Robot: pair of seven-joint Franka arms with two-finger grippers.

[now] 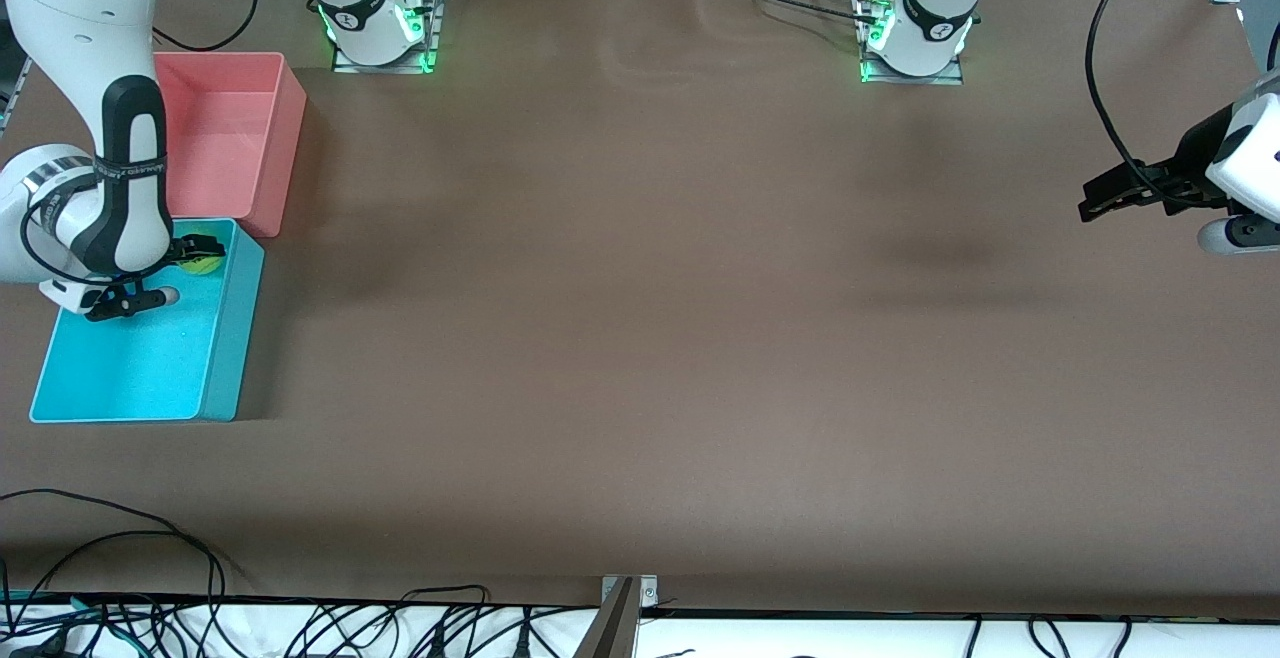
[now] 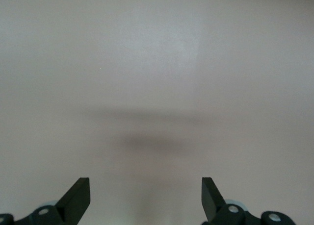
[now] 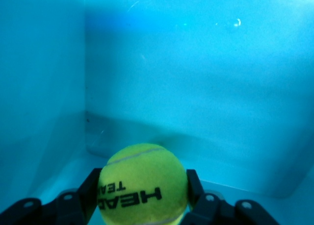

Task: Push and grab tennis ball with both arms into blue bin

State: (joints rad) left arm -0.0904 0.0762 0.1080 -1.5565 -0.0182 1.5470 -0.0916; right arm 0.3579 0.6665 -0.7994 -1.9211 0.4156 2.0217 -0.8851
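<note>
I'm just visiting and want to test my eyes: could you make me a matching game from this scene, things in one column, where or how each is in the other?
Things:
1. fuzzy yellow-green tennis ball
2. rectangular pink plastic bin
3. left gripper
4. rectangular cyan plastic bin

States:
A. open over bare table
B. holds nothing visible, farther from the front camera
C. held between the right gripper's fingers
D. under the right gripper

Pairs: 1-C, 2-B, 3-A, 4-D

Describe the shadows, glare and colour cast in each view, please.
Front view: soft arm shadows on the brown table, green glow at both bases. Left wrist view: pale, washed-out table with a blurred shadow under the open left gripper. Right wrist view: cyan cast from the blue bin; tennis ball sharp.
</note>
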